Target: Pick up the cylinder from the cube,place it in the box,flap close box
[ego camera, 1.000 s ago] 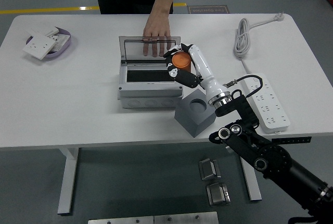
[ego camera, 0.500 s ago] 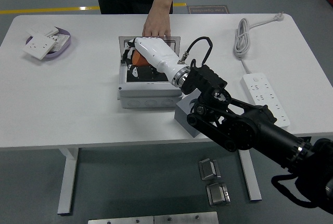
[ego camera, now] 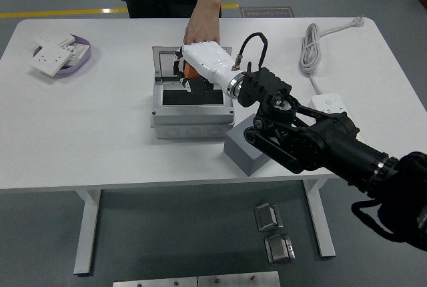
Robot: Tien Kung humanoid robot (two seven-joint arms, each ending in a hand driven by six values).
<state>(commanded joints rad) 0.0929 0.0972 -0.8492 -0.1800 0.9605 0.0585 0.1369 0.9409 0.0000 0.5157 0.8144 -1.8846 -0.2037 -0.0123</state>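
My right hand (ego camera: 187,75) hangs over the open grey box (ego camera: 191,117), its fingers shut on the orange cylinder (ego camera: 191,73). The cylinder sits above the box's dark opening, near the upright clear lid (ego camera: 167,63). The grey cube (ego camera: 244,151) stands at the box's right front corner, partly hidden behind my black right arm (ego camera: 300,137). A person's hand (ego camera: 201,32) rests on the top edge of the lid from the far side. My left arm is out of view.
A purple tray (ego camera: 67,67) with white wall sockets lies at the far left. A white power strip (ego camera: 330,105) and its coiled cable (ego camera: 311,47) lie at the right. Metal parts lie on the floor below the table.
My right hand carried the orange cylinder left from beside the cube to over the box and came down slightly. The person's hand stays on the lid.
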